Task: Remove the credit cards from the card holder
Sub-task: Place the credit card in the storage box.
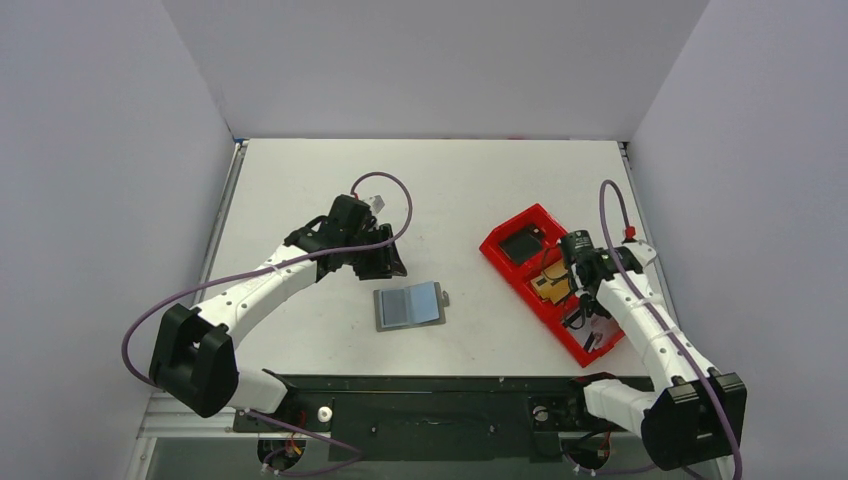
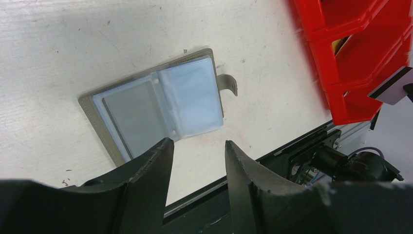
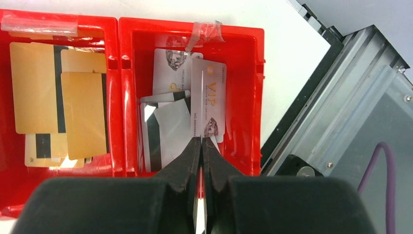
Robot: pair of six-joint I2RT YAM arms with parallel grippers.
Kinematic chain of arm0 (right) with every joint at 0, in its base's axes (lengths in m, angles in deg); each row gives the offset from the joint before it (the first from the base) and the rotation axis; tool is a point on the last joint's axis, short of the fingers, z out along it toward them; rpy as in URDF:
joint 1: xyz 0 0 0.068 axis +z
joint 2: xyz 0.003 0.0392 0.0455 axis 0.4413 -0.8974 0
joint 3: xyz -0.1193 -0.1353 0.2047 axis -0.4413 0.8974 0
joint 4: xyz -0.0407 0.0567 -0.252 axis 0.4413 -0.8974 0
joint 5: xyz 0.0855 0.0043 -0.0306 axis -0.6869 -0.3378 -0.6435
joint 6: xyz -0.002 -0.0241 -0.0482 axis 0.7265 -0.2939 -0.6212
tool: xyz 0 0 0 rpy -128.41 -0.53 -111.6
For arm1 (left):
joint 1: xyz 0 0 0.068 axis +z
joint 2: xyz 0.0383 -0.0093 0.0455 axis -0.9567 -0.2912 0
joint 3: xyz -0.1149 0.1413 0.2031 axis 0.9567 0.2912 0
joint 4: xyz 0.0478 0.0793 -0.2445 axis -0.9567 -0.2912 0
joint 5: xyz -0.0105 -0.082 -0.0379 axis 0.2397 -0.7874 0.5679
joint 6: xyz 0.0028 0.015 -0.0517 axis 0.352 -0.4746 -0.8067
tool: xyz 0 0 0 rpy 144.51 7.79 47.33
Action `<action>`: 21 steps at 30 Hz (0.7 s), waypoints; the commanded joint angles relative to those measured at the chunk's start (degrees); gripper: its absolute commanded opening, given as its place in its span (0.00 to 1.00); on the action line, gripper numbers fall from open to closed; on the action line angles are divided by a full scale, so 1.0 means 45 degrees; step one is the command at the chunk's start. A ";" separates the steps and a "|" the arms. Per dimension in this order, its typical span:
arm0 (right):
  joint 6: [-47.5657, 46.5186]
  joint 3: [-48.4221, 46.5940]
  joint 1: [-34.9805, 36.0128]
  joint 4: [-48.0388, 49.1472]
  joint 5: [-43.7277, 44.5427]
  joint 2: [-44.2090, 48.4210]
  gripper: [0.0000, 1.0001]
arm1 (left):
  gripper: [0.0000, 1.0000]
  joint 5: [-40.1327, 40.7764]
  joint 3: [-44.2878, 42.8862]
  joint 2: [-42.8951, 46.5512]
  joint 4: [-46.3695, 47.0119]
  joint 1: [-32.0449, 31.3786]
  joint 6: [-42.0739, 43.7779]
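Grey walls stand around a white worktop (image 1: pixel 430 190). The card holder (image 1: pixel 408 305) lies open and flat near the middle of it, well apart from the red tray (image 1: pixel 500 238) at the right of the frame.

The right claw (image 3: pixel 200 140) is closed on one card (image 3: pixel 198 117). It holds the card edge-on above the right compartment of the tray, over some pale cards (image 3: pixel 165 131). Gold cards (image 3: pixel 36 87) lie in the left compartment. So the step in hand seems to be putting down a removed card. Next, this claw should open so that the card drops in.

The left claw (image 2: pixel 198 144) is open and empty, at the lower edge of the holder in its own view.

The left wrist view shows the clear pockets closest. One pocket has a grey shape in it, and I cannot tell if it is a card. Both wrist views show the held card.
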 commanded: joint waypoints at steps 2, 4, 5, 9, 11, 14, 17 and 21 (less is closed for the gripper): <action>-0.0573 0.0323 -0.0302 0.1181 0.0300 -0.0654 0.00 | 0.41 -0.0041 -0.0154 0.0476 0.0187 -0.0054 0.0211; -0.0716 0.0474 -0.0414 0.1380 0.0199 -0.0853 0.00 | 0.41 -0.0019 -0.0160 0.0500 0.0156 -0.0054 0.0198; -0.0824 0.0529 -0.0462 0.1444 0.0141 -0.0942 0.01 | 0.41 -0.0013 -0.0171 0.0507 0.0138 -0.0044 0.0186; -0.1088 0.0577 -0.0567 0.1683 0.0055 -0.1043 0.18 | 0.41 -0.0005 -0.0184 0.0485 0.0130 -0.0068 0.0165; -0.1185 0.0596 -0.0598 0.1784 -0.0044 -0.0950 0.26 | 0.41 0.0003 -0.0212 0.0474 0.0100 -0.0073 0.0163; -0.1369 0.0542 -0.0607 0.1935 -0.0330 -0.0657 0.36 | 0.41 0.0040 -0.0246 0.0451 0.0091 -0.0125 0.0163; -0.1835 0.0359 -0.0608 0.2146 -0.0823 -0.0336 0.41 | 0.41 0.0080 -0.0267 0.0436 0.0065 -0.0159 0.0160; -0.2603 -0.0061 -0.0314 0.2641 -0.2038 0.0206 0.46 | 0.41 0.0135 -0.0230 0.0378 0.0077 -0.0171 0.0158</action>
